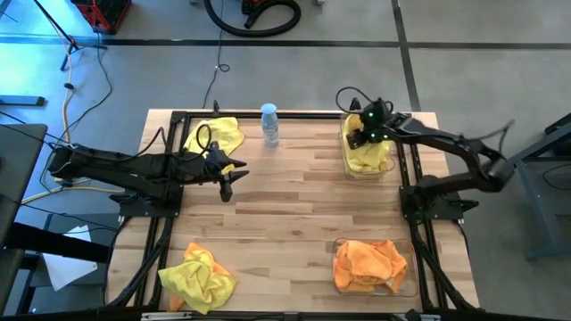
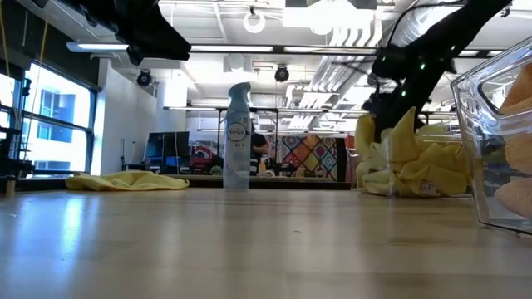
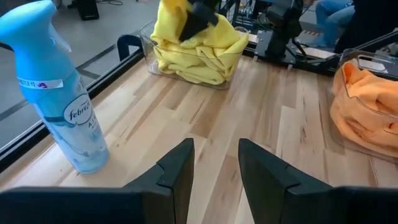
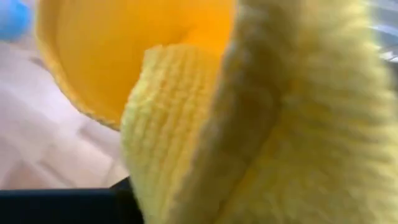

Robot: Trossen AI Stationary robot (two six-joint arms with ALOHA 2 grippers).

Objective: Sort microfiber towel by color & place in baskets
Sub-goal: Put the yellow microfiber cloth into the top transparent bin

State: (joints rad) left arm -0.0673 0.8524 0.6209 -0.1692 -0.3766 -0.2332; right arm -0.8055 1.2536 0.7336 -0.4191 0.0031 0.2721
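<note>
Over the far clear plastic bin (image 1: 344, 143), right gripper (image 1: 360, 134), grip unclear, drops bright yellow cloth (image 1: 370, 157) in by color; left gripper (image 1: 227, 178) open, idle.

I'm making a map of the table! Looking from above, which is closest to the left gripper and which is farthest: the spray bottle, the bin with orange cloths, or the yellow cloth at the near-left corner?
From the left gripper in the high view:
1. Spray bottle, at the table's far edge, middle.
2. Yellow cloth, near-left corner.
3. Bin with orange cloths, near-right corner.
</note>
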